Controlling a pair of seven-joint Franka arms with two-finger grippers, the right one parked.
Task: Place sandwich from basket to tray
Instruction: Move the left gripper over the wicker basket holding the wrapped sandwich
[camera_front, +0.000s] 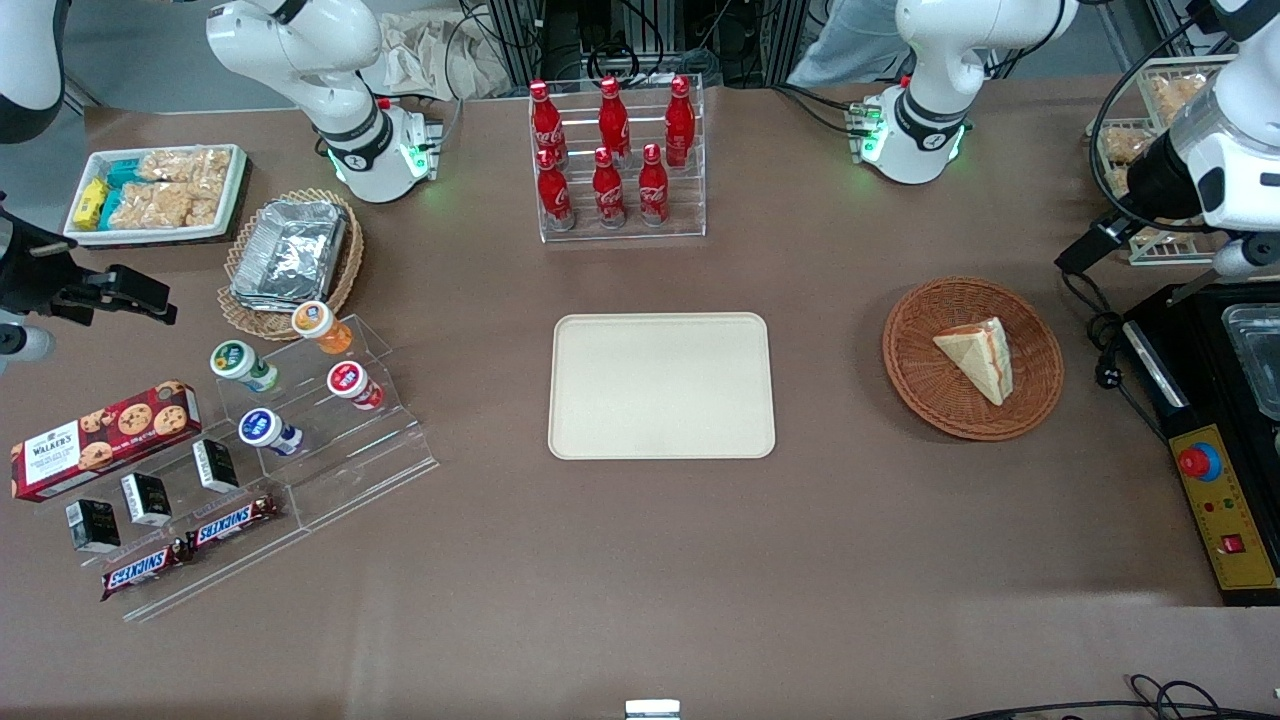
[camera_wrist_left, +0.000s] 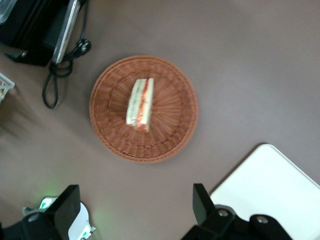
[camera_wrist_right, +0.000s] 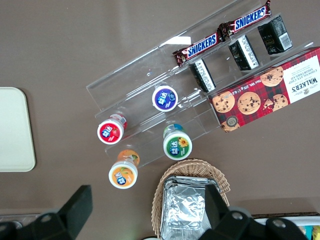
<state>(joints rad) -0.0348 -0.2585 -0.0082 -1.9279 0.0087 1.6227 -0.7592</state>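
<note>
Sandwich (camera_front: 978, 358) lay in the middle of the round reddish-brown basket (camera_front: 1030, 400), a triangular wedge of white bread standing on a narrow edge so that its cut edge, with thin red, orange and green layers, faced up and sideways. In the left wrist view the same wedge (camera_wrist_left: 140, 104) appeared as a narrow strip of bread with the coloured filling running down its length. Nothing else was in the basket with it, so the wedge could be approached from above with nothing in the way.

That basket (camera_wrist_left: 170, 135) sat on the brown table toward the working arm's end, well apart from the cream-beige tray (camera_front: 662, 386), which lay at the middle of the table with nothing on it. A corner of the tray (camera_wrist_left: 272, 182) also showed in the wrist view, near the basket rim but not touching it.

Above all this hung the left gripper (camera_wrist_left: 136, 212), high over the table, just off the basket's rim. Its two dark fingers (camera_wrist_left: 67, 205) stood wide apart and held nothing. Judging from that, the pick had not yet begun: the arm seemed to be lining up over the basket, and the jaws would need to straddle the wedge across its bread faces, gently, since soft bread would squash.
</note>
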